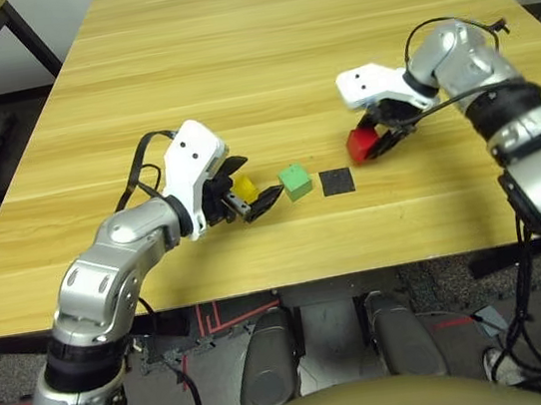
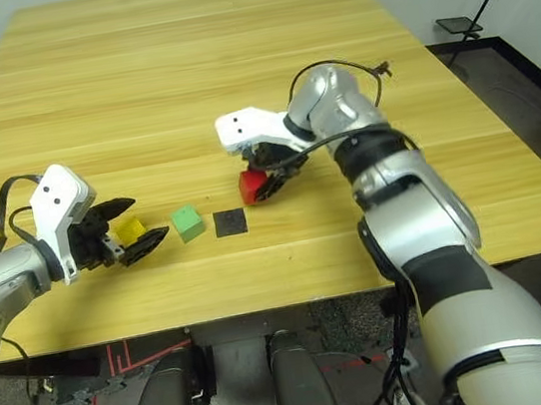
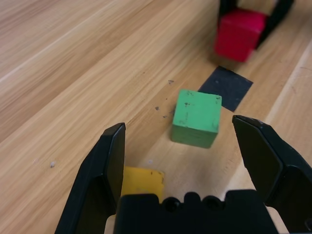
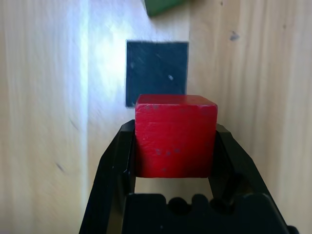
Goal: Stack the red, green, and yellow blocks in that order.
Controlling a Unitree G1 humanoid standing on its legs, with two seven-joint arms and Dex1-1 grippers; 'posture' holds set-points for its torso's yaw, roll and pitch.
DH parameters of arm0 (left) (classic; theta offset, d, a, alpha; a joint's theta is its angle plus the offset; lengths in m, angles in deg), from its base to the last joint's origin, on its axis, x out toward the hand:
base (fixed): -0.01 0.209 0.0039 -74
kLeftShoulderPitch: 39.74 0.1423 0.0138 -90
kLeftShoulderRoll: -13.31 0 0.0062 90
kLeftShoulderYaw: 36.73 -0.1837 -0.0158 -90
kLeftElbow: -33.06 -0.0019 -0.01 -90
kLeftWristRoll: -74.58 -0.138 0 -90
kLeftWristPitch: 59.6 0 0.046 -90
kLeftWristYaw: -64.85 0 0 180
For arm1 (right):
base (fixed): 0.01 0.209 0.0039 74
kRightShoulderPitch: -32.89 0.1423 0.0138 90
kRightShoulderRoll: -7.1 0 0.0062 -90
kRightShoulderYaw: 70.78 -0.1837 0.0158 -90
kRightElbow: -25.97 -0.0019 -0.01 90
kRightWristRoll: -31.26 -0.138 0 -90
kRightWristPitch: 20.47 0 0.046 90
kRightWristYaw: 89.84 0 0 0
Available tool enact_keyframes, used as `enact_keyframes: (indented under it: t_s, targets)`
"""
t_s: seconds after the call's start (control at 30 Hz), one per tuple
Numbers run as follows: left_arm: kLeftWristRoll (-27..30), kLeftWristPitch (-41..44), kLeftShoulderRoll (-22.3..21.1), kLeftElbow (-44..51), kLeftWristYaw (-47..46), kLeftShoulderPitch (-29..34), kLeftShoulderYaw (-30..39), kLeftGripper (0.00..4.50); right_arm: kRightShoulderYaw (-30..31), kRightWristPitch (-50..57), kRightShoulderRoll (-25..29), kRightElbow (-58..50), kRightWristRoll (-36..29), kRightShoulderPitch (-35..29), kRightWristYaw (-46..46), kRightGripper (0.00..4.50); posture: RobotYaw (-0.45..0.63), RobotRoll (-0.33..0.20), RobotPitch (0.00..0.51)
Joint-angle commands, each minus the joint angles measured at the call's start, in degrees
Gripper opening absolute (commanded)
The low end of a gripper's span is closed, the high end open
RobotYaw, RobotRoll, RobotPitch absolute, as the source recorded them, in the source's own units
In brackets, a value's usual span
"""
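At the patch's (image 1: 337, 182) two o'clock, clamps red block (image 1: 361, 146) in right gripper (image 4: 174, 124), spreads empty left gripper (image 3: 180, 122) wide, with tabletop (image 1: 261, 63) open toward twelve-o'clock edge.

smooth wood-grain table (image 1: 234, 87), matt painted red block (image 4: 175, 136), scuffed matt green block (image 3: 196, 117), silvery metallic forearms (image 1: 108, 266)
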Motion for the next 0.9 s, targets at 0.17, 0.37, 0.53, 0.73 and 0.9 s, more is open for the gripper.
enact_keyframes:
  t_s: [0.17, 0.37, 0.53, 0.73, 0.9]
  targets:
    - [-1.79, -0.83, 2.31, -1.08, -1.49, -0.87, -1.82, 4.50, 2.51, 8.64, -2.13, -7.41, 1.53, -1.51, -4.71, 2.05, 0.47, -0.253, 0.095]
    - [-1.67, -0.27, 2.75, 0.01, -2.46, -0.32, -1.25, 4.50, 3.87, 8.97, -2.71, -7.54, 1.01, -1.81, -5.69, 2.05, 0.50, -0.253, 0.099]
    - [-1.29, 0.69, 2.62, 1.21, -3.25, 0.26, -0.28, 4.50, 4.75, 8.49, -3.58, -6.89, 0.62, -2.05, -6.37, 2.05, 0.52, -0.251, 0.105]
    - [-0.91, 1.91, 2.42, 2.48, -3.81, 1.02, 0.52, 4.50, 5.68, 8.29, -3.79, -7.08, 0.16, -2.35, -6.07, 2.05, 0.53, -0.248, 0.114]
    - [-1.02, 1.86, 2.44, 2.16, -3.79, 1.08, 0.80, 4.50, 6.11, 7.55, -3.63, -6.88, 0.08, -2.62, -6.01, 2.05, 0.53, -0.249, 0.119]
